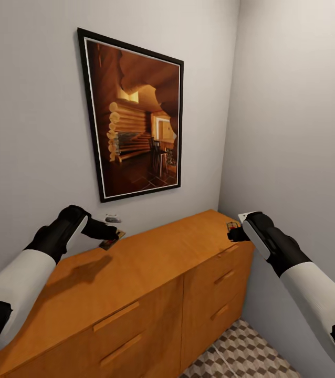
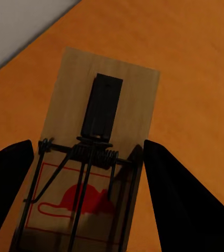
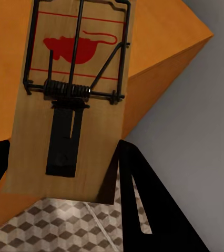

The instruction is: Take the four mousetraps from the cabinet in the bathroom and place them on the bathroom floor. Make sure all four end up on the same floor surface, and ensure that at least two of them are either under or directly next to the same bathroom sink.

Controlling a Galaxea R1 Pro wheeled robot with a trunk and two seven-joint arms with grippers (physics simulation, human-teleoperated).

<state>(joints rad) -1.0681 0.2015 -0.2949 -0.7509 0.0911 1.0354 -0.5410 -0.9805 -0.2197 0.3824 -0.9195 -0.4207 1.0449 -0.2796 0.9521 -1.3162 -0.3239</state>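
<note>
Both tools hold mousetraps above the cabinet (image 1: 152, 262), my left tool (image 1: 116, 234) around one (image 2: 91, 157), my right tool (image 1: 234, 231) pinching another (image 3: 72, 100) overhanging the edge, which I fear could slip floorwards.

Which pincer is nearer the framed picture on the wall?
Left. The left pincer sits just below the framed picture, by the wall; the right pincer is off at the cabinet's far end.

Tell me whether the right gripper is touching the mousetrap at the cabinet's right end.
Touching. In the right wrist view the mousetrap sits clamped between both fingers of the right gripper, its near end overhanging the floor.
</note>
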